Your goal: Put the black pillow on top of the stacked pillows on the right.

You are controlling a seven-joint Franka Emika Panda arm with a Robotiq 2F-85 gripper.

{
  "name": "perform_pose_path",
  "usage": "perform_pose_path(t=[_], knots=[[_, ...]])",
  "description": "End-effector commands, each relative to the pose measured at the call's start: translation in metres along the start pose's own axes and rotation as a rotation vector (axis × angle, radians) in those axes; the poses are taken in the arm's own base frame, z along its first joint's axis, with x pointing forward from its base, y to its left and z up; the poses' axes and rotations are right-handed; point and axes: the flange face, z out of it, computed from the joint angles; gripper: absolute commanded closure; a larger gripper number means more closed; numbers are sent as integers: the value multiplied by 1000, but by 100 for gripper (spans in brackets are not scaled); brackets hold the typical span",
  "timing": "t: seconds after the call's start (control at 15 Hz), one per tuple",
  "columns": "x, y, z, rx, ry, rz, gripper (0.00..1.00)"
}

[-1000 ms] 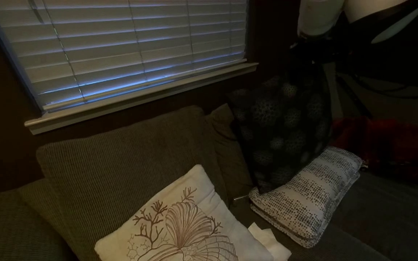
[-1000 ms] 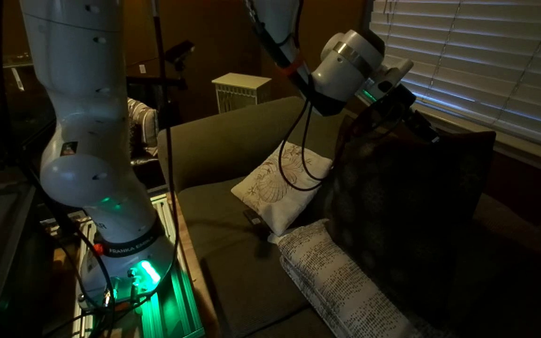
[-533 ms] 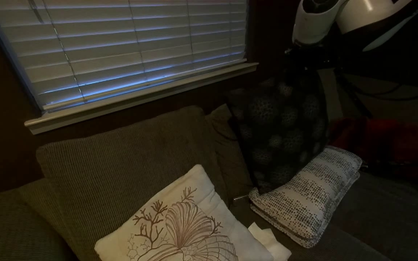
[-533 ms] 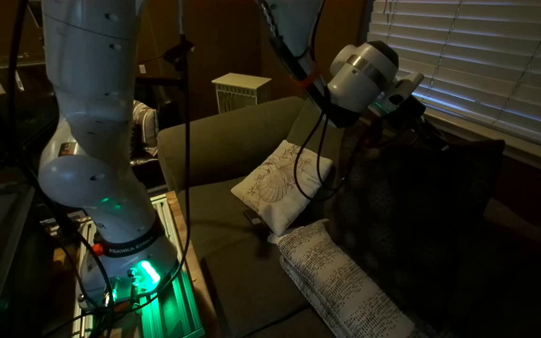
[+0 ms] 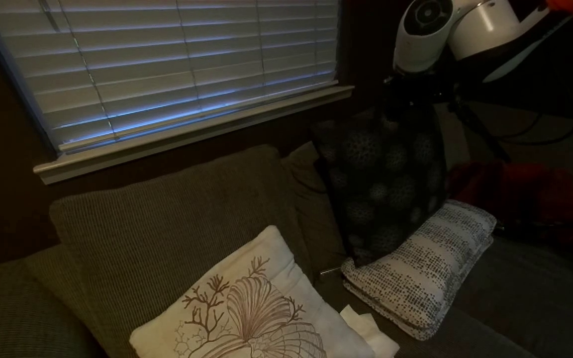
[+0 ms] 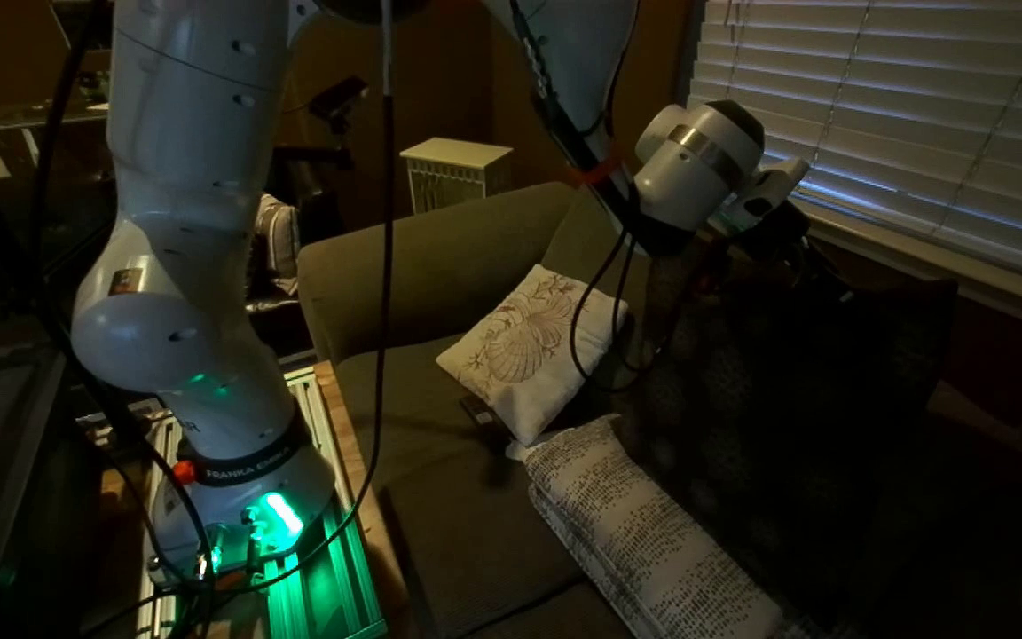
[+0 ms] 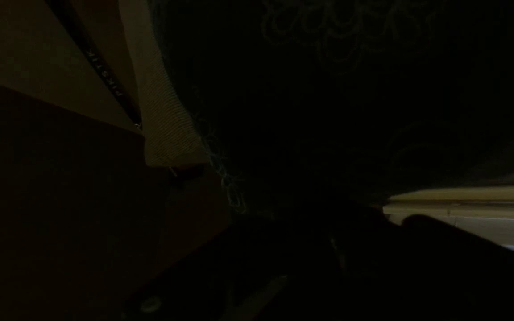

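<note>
Find the black pillow (image 5: pixel 386 185) upright along one long edge of the stacked pillows (image 5: pixel 425 268), against or on top (cannot tell which). Expect light, soft, floppy cloth, little prone to slip; pinch the top edge well in from a corner. See the jaws at that edge, too dark to tell whether clamped or loose.

home living room: sofa (image 6: pixel 440 280), white cushion (image 6: pixel 524 342), window blinds (image 5: pixel 192 57)
</note>
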Motion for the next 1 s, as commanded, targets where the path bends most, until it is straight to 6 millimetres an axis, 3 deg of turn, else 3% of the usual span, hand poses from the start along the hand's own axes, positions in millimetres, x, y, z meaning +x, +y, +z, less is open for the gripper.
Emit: perform_pose_path(t=[0.0, 0.53, 0.93], knots=[[-2, -8, 13, -8, 2, 32, 55], [3, -10, 10, -10, 27, 138, 2], [22, -1, -37, -26, 60, 132, 0]])
